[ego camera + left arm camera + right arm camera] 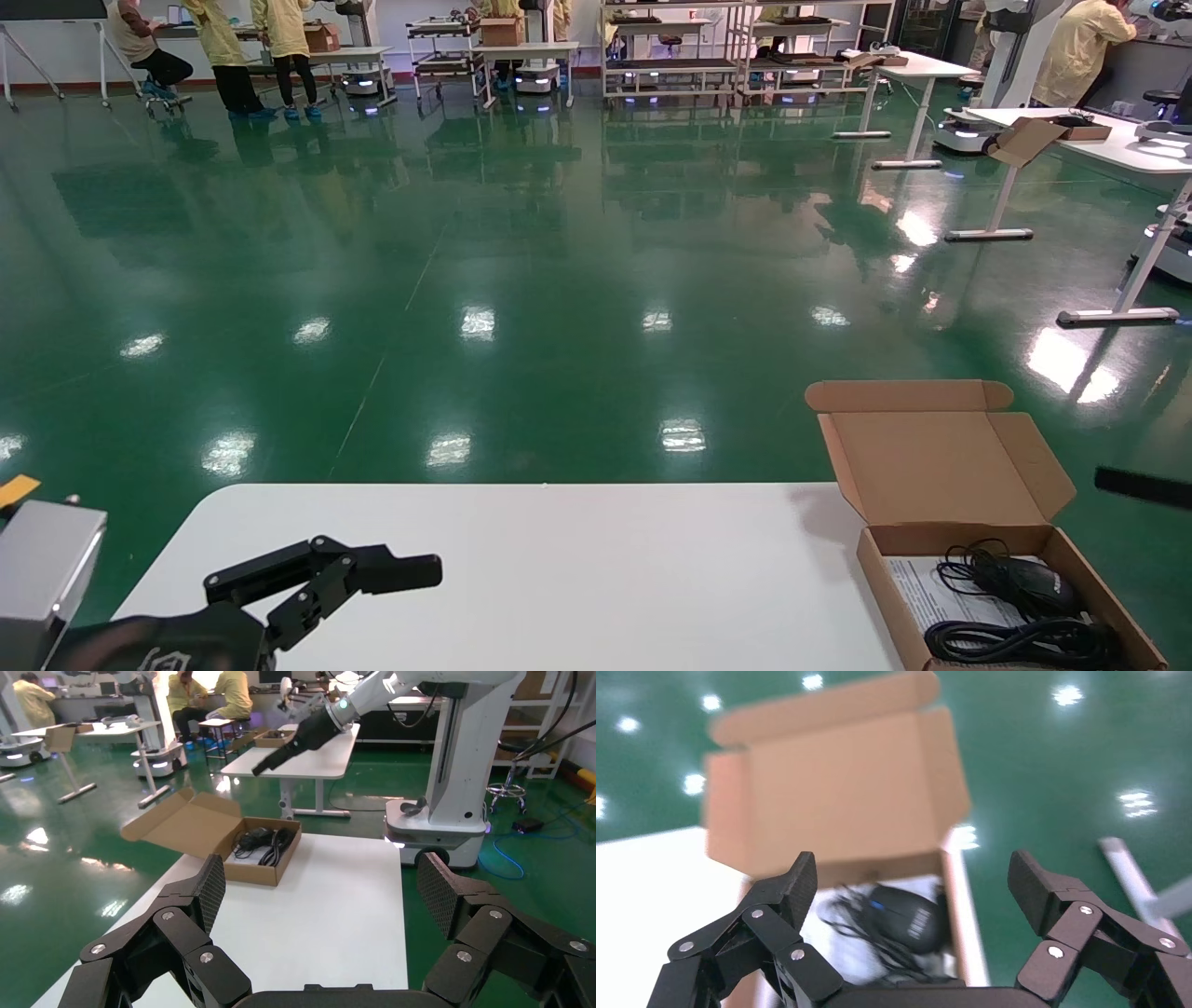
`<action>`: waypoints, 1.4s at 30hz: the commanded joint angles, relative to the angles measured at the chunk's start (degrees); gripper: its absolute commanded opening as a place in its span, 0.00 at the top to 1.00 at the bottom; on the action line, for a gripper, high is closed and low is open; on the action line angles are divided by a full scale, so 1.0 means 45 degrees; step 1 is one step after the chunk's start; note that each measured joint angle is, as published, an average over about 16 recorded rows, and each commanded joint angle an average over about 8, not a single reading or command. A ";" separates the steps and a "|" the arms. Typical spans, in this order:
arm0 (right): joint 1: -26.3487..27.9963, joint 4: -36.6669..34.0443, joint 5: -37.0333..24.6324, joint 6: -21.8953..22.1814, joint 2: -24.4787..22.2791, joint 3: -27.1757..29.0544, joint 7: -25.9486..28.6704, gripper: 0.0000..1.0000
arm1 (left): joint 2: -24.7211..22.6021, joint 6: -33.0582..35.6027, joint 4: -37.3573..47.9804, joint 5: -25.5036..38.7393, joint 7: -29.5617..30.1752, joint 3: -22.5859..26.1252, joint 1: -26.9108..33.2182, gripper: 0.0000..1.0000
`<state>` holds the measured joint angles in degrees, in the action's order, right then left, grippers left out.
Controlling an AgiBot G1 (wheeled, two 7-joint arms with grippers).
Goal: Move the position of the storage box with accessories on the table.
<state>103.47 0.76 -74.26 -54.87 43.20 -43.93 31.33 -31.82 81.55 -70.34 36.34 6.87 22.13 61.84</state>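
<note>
The right claw (912,881), spread wide and empty, hovers to the right of the open brown cardboard storage box (835,797) at the white counter's (559,559) right edge.

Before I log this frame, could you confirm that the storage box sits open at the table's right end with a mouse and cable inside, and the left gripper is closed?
Not quite: the left gripper is open, its fingers spread wide apart in the left wrist view. The rest holds: the storage box sits open at the right end of the table, holding the mouse and cable.
</note>
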 commanded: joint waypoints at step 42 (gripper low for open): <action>-0.3384 0.6177 0.2997 -0.3072 -0.0735 0.2538 -0.1540 0.00 | 0.0000 -0.0004 0.0003 -0.0002 0.0000 -0.0001 -0.0002 0.00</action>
<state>88.22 28.58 -60.77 -68.70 39.89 -32.50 24.40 -31.82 81.53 -70.33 36.33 6.87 22.13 61.83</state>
